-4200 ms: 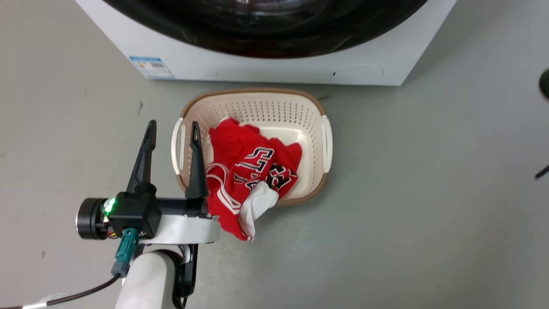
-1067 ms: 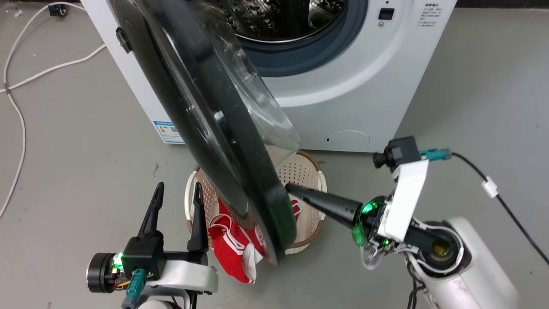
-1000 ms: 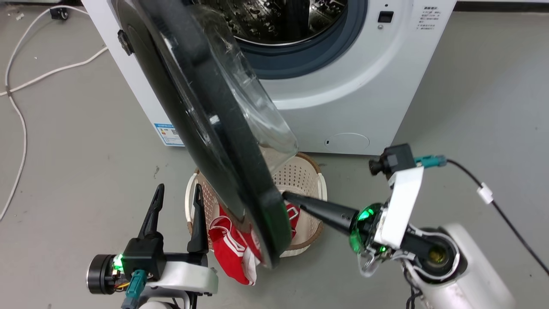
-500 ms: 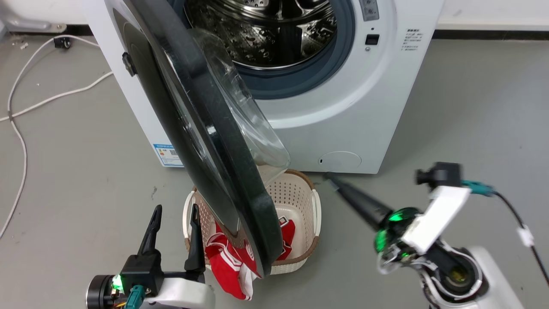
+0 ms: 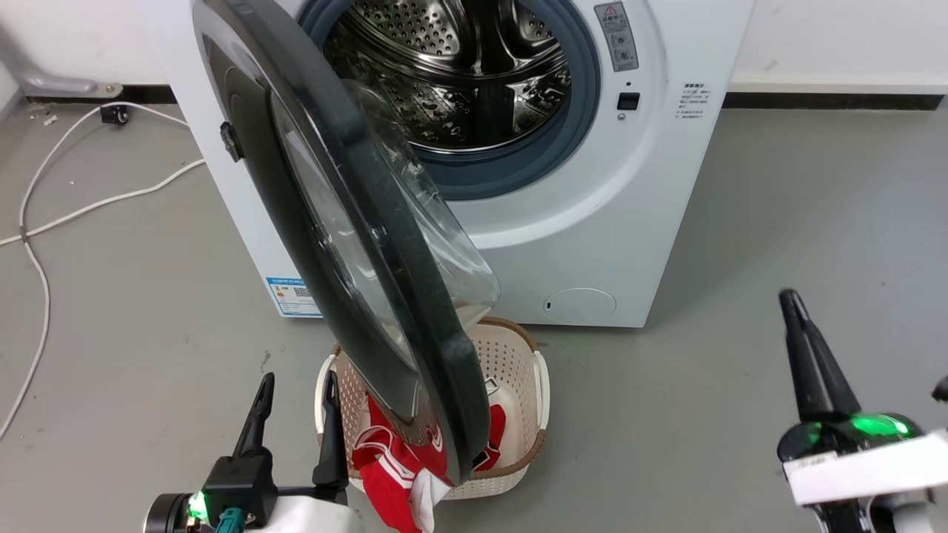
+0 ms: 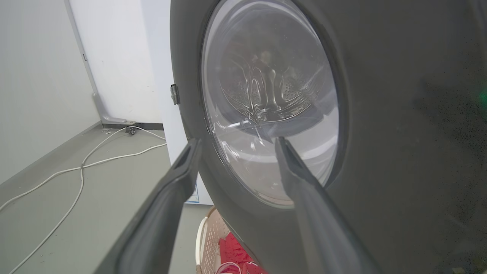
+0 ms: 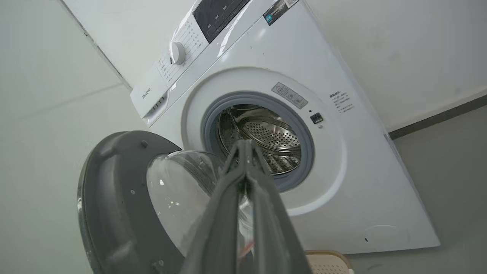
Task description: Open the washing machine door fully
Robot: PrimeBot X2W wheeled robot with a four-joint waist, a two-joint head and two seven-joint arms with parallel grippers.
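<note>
On the robot's left of the drum mouth, the washing machine door (image 5: 348,244) stood swung well out from the washing machine (image 5: 637,222), nearly edge-on in the head view. Its glass bowl faced the steel drum (image 5: 459,81), and its lower edge hung over the basket (image 5: 522,355) holding a red garment (image 5: 385,463). Left gripper (image 5: 298,377) sat low on the door's outer side, just beside that lower edge, fingers spread, nothing between them. Left wrist view had the door glass close ahead; contact couldn't be confirmed. Right gripper (image 5: 789,296) was on the door's inner side, well apart from it over the floor (image 5: 703,414), fingers pressed together on nothing.
</note>
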